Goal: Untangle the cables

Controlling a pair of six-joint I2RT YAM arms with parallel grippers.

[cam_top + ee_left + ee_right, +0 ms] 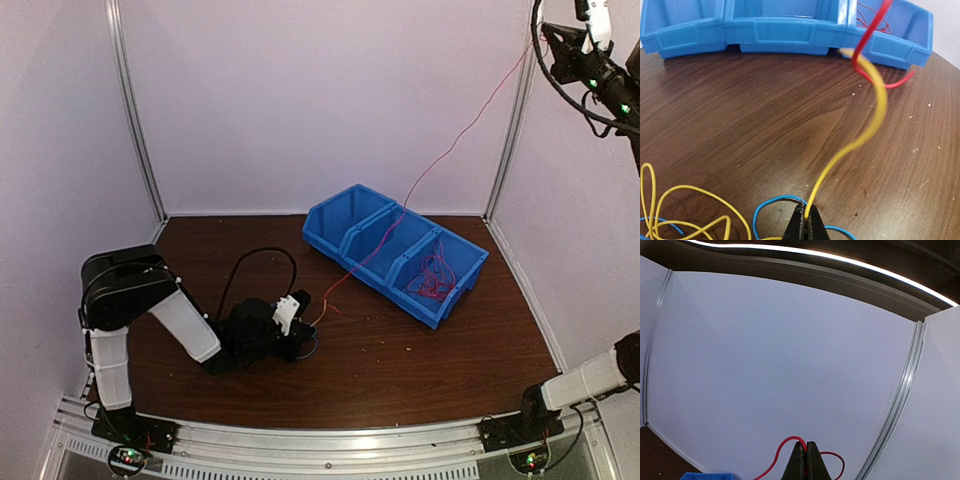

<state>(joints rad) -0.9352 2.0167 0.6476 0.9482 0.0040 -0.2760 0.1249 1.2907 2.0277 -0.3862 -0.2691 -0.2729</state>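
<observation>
My left gripper [805,216] is low on the table and shut on a yellow cable [875,112] that rises away from it; it also shows in the top view [305,325]. Yellow loops [687,210] and a blue cable [767,207] lie on the wood beside it. My right gripper [806,452] is raised high at the top right [548,35] and shut on a red cable [777,457]. That red cable [450,145] stretches taut down over the bin to the table near the left gripper, where it crosses the yellow cable [867,42].
A blue three-compartment bin [345,215] stands at the back middle of the table; its right compartment holds a bundle of red cables [433,275]. The bin fills the far edge of the left wrist view [780,30]. White walls enclose the table.
</observation>
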